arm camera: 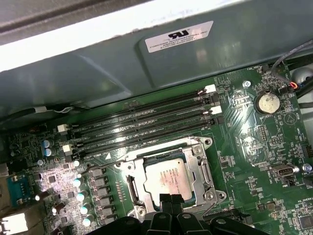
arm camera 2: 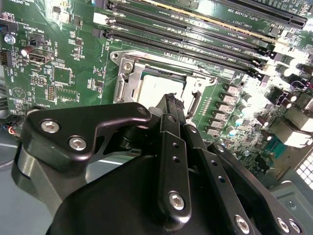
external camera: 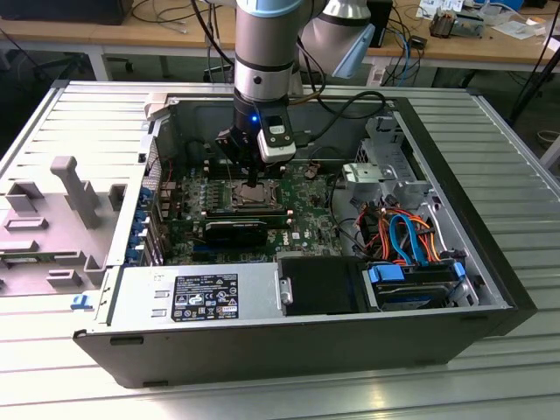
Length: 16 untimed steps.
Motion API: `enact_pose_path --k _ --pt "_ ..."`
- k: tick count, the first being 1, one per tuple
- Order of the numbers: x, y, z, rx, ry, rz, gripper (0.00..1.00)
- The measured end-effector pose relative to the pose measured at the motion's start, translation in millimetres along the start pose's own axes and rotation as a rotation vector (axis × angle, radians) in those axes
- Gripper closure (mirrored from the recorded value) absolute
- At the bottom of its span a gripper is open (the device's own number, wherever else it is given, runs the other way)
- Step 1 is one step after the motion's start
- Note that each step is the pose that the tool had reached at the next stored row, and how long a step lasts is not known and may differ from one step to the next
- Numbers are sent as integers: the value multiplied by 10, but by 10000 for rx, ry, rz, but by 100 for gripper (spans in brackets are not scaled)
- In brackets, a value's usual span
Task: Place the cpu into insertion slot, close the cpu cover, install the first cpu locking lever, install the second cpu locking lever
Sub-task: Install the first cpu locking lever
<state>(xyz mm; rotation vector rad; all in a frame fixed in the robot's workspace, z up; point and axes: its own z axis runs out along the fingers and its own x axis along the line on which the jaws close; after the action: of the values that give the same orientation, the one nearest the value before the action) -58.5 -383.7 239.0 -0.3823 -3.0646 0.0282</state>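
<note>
The cpu [arm camera: 168, 180] lies flat in the insertion slot [arm camera: 128, 169] on the green motherboard [external camera: 306, 210], its dull silver top showing. The silver cpu cover [arm camera: 199, 166] lies down around it, framing the chip through its window. A thin metal lever [arm camera: 146, 152] runs along the socket's side nearest the memory slots. My gripper [arm camera: 171, 199] hangs just above the socket's edge, its black fingers [arm camera 2: 171, 105] pressed together with nothing seen between them. In the exterior view the gripper [external camera: 252, 179] stands straight over the cpu [external camera: 254, 194], inside the open computer case.
Long black memory slots [arm camera: 146, 122] run beside the socket, and a coin battery [arm camera: 267, 102] sits further off. The case walls [external camera: 455, 175], a power supply [external camera: 197, 297], a black card [external camera: 236, 232], a cable bundle [external camera: 402, 232] and a drive cage [external camera: 372, 175] crowd the board.
</note>
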Motion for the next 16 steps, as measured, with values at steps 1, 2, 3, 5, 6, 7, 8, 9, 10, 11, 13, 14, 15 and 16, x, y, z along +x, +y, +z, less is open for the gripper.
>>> enact_pose_path --k 1,2,3,5,6,7,8,9,10,11,13,14,15,16 --pt "0 0 0 0 0 -9 89" --pt "0 0 0 1 0 -19 89" --pt "0 0 0 1 0 -29 89" --pt "0 0 0 2 -1 -48 89" --pt "0 0 0 3 -1 -58 89" --pt "0 0 0 3 -1 -68 89" --pt "0 0 0 4 -2 -85 89" --pt "0 0 0 5 -2 -100 89" --pt "0 0 0 5 -3 -111 89" --pt "0 0 0 6 -3 -119 89" --pt "0 0 0 7 -4 -140 89" --pt "0 0 0 7 -4 -157 89" --pt "0 0 0 8 -4 -167 89" --pt "0 0 0 9 -4 -177 89"
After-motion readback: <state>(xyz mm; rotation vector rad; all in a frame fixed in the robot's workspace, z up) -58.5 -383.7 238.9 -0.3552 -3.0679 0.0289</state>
